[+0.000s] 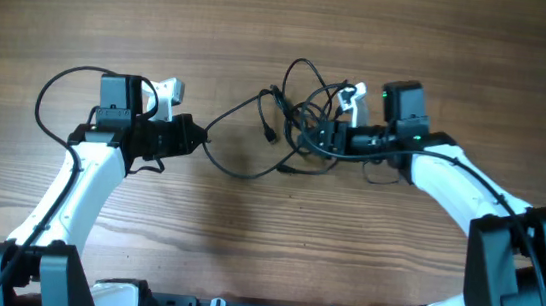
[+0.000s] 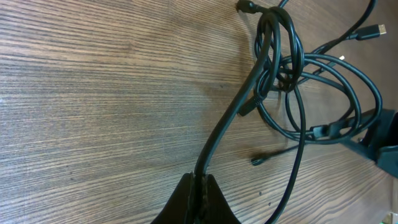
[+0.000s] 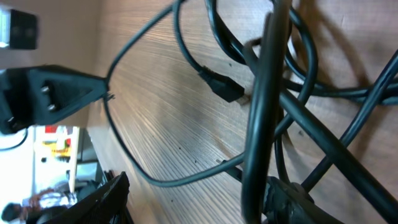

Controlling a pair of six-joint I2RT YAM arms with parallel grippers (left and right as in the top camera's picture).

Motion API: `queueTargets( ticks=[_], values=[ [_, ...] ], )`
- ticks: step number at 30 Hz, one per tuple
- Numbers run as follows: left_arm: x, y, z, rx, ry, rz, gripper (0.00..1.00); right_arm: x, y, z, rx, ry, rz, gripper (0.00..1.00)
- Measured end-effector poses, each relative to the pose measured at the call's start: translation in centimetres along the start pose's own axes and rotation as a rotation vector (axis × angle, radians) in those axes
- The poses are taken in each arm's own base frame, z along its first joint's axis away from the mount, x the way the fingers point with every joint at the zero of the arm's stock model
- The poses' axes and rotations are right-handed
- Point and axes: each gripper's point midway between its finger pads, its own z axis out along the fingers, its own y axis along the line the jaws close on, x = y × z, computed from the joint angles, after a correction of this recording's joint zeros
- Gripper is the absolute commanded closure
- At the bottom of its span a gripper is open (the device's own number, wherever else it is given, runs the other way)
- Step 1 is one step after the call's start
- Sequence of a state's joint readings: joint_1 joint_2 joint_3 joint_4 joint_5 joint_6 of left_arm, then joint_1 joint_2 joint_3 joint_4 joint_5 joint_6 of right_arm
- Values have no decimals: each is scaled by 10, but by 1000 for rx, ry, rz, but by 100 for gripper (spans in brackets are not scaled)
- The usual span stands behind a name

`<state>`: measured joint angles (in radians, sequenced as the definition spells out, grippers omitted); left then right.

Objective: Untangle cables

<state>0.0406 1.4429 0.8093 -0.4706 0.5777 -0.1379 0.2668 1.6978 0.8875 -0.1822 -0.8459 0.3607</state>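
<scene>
The cables (image 1: 302,116) are thin black cords in a loose tangle at the table's centre right, with small plugs sticking out. My left gripper (image 1: 200,139) is shut on one cord that runs right into the tangle. In the left wrist view the jaws (image 2: 200,186) pinch this cord, and the knot of cables (image 2: 283,68) lies beyond. My right gripper (image 1: 323,136) sits in the tangle. In the right wrist view its fingers (image 3: 199,205) are wide apart, with cables (image 3: 264,112) crossing close to the right finger. The left gripper (image 3: 56,93) shows there too, holding the cord.
The wooden table (image 1: 243,251) stretches all round the tangle. A loose plug end (image 2: 256,160) lies on the wood near the held cord. Each arm's own black wire loops beside its white wrist (image 1: 58,92).
</scene>
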Motion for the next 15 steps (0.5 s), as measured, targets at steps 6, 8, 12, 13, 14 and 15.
queueTargets(
  ticks=[6, 8, 12, 13, 14, 15],
  values=[
    [2, 0, 0, -2, 8, 45, 95, 9, -4, 20, 128, 1, 100, 34],
    [3, 1, 0, -2, 10, 57, 95, 13, -3, 25, 149, 2, 127, 40],
    [3, 1, 0, -2, 12, 70, 96, 21, 2, 33, 170, 16, 180, 41],
    [3, 1, 0, -3, 12, 70, 96, 22, 1, 34, 181, 16, 196, 46],
    [3, 2, 0, -7, 12, 73, 96, 23, 1, 34, 186, 15, 203, 47],
    [3, 3, 0, -14, 11, 73, 96, 23, 0, 34, 191, 14, 208, 46]
  ],
)
